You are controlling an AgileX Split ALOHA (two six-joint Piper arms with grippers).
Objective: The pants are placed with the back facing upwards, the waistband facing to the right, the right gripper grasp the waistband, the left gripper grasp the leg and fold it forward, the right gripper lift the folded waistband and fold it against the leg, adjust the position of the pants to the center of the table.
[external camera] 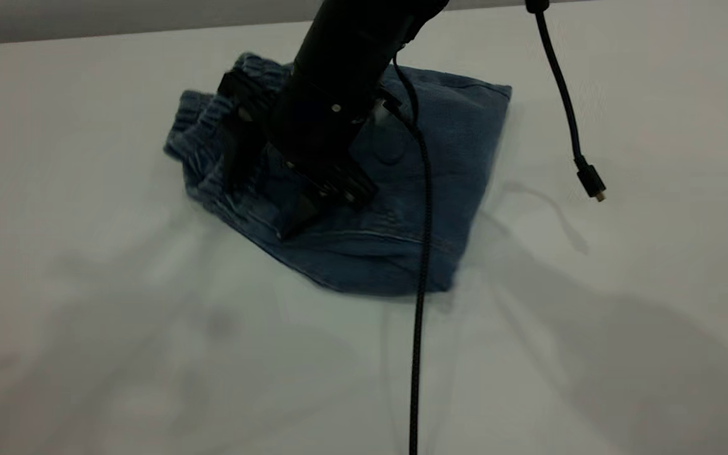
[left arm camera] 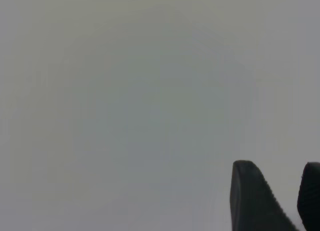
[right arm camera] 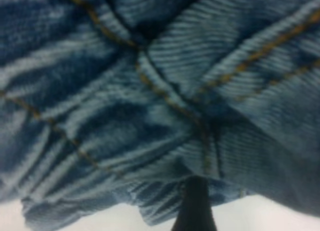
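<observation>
On the table (external camera: 623,95), toward its far side, I have the folded pants (external camera: 440,164) lying as a compact denim bundle, the ribbed elastic waistband (external camera: 203,117) gathered at the bundle's end farthest from the dangling cable (external camera: 563,95). My right gripper (external camera: 260,189) presses down onto the bundle beside that waistband, probably to slide it toward centre; its fingers are apart. Away from the pants, my left gripper (left arm camera: 280,201) hangs slightly parted over bare tabletop, holding nothing.
</observation>
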